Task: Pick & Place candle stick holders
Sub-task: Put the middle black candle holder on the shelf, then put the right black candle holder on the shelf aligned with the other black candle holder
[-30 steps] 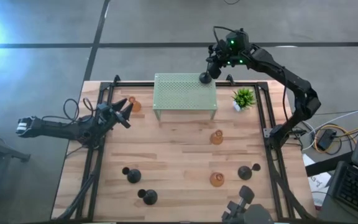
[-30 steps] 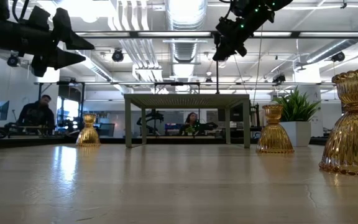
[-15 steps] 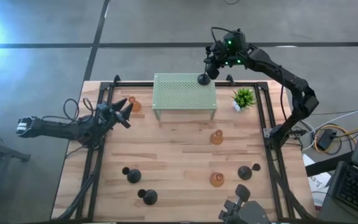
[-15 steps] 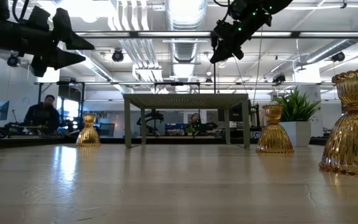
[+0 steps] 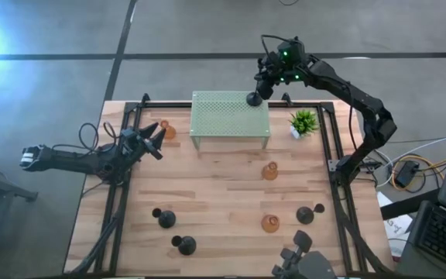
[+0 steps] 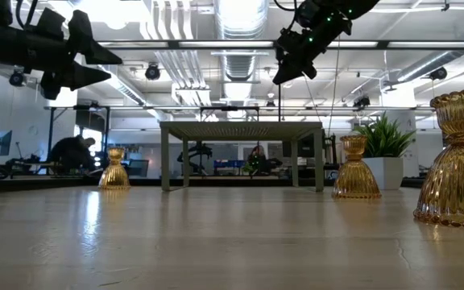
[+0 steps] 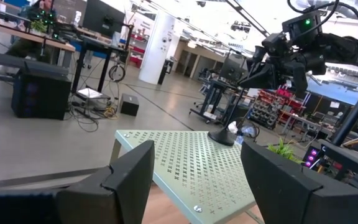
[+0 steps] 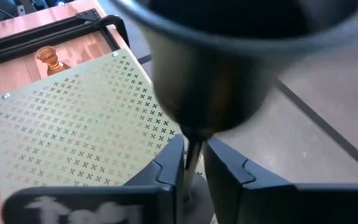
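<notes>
One black candle stick holder [image 5: 254, 98] stands by its round base on the far right corner of the green perforated stand [image 5: 231, 115]. My right gripper [image 5: 260, 87] is above it, slanting down, just opening around its thin stem; the cup [image 8: 229, 62] fills that wrist view. My left gripper [image 5: 161, 142] hovers open and level at the table's left side, pointing at the stand, with nothing between its fingers. Three more black holders [image 5: 165, 218] [image 5: 184, 246] [image 5: 307, 215] and three amber glass ones [image 5: 166, 130] [image 5: 269, 171] [image 5: 269, 224] stand on the table. My right gripper has the holder's thin stem [image 8: 192, 155] between its two fingers [image 8: 169, 165], just below the cup. The fingers come slanting down from the far right side and lie across the stem. The holder stands upright with its base [image 7: 222, 135] on the green stand.
A small green potted plant [image 5: 303, 122] stands just right of the stand. Black frame rails [image 5: 126, 155] run along the table's left and right sides. Bare wood lies in the middle of the table in front of the stand. People sit at desks in the room beyond.
</notes>
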Available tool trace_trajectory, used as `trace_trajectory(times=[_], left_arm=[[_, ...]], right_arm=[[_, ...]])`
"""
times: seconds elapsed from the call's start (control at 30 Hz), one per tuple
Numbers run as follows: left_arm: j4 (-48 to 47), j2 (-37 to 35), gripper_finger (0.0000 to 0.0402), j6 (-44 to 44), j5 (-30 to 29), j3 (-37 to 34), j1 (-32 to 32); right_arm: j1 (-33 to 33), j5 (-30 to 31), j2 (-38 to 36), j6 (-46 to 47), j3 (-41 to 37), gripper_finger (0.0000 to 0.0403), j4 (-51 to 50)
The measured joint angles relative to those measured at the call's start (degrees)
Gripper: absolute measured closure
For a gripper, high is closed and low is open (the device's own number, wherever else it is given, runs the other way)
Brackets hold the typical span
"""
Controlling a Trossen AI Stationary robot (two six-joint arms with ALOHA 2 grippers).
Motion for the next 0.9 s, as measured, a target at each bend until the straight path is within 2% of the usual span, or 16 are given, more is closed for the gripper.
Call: trace_trajectory(times=[0.57,0.73,0.9], left_arm=[[0.0,0.0,0.0156,-0.02,0.02,0.0,0.01],[0.0,0.0,0.0156,-0.02,0.02,0.0,0.01],[0.0,0.0,0.0156,-0.01,0.02,0.0,0.01]], right_arm=[[0.0,0.11,-1.22,-0.05,0.0,0.0152,-0.72],[0.0,0.17,-2.07,-0.04,0.0,0.012,-1.93],[0.0,1.69,-3.02,-0.26,0.0,0.011,-4.16]])
